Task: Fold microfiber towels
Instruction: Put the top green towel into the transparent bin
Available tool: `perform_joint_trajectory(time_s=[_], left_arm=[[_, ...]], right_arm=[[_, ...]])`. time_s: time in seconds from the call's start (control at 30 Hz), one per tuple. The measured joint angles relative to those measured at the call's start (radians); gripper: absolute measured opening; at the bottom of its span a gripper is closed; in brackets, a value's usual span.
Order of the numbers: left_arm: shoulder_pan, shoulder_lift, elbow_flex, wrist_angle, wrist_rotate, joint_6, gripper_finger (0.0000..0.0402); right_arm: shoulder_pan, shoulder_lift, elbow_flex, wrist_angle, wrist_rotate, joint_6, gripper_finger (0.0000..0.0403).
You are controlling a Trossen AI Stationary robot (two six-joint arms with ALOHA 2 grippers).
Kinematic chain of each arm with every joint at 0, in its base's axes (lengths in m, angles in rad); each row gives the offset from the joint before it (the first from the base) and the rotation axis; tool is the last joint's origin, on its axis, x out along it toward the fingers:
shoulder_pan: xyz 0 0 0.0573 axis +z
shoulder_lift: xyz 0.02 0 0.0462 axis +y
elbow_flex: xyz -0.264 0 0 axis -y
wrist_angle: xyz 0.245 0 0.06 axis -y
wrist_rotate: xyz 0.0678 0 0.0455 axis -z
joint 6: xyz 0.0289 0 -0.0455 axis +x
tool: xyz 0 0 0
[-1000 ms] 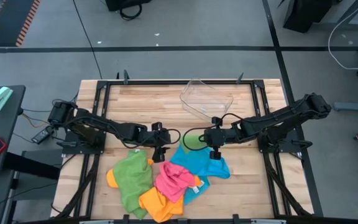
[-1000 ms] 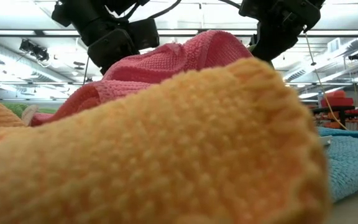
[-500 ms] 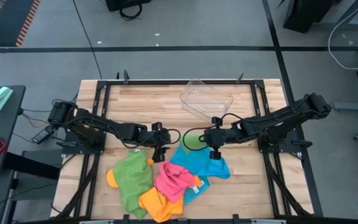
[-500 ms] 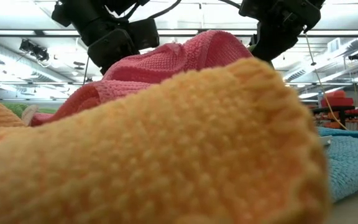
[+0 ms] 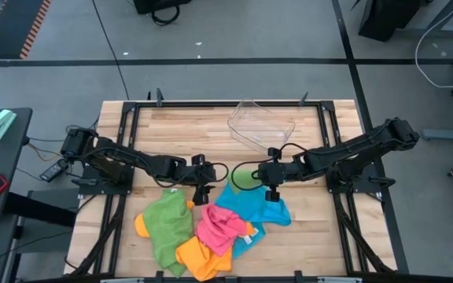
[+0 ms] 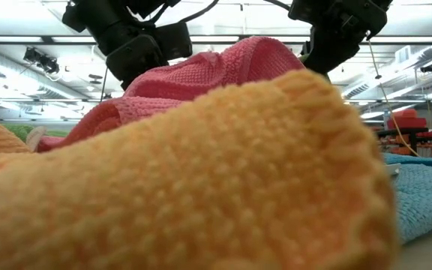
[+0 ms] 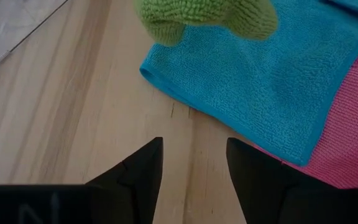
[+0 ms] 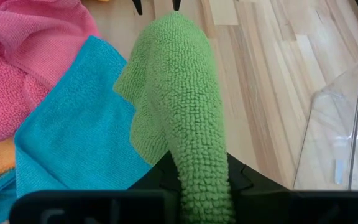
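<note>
Right now the right gripper [image 8: 197, 180] is closed on a green towel [image 8: 179, 93], which drapes forward from its fingers above the wooden table [image 5: 179, 130], just beside the sky-blue towel [image 5: 250, 208]. Facing it, the left gripper [image 7: 191, 165] hangs with its fingers apart and nothing between them, over bare wood at the blue towel's edge. Nearer the front lie a second green towel [image 5: 167, 224], a pink towel [image 5: 220, 228] and an orange towel [image 5: 199, 259], bunched together. Well behind sits a clear plastic tray [image 5: 262, 126]
</note>
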Motion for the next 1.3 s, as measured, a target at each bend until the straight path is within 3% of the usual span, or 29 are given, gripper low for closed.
perform_joint_trajectory(time_s=[0.47, 0.87, 1.3], left_arm=[[0.0, 0.0, 0.001, -0.019, 0.0, -0.017, 0.0184], [0.0, 0.0, 0.001, 0.007, 0.0, -0.018, 0.0178], [-0.004, 0.0, 0.001, 0.274, -0.001, 0.06, 0.0173]], right_arm=[[-0.035, 0.0, 0.006, -0.008, 0.009, -0.029, 0.0055], [-0.05, 0.0, 0.158, -0.123, 0.058, -0.107, 0.0055], [-0.133, 0.0, 0.219, -0.163, 0.061, -0.19, 0.0055]])
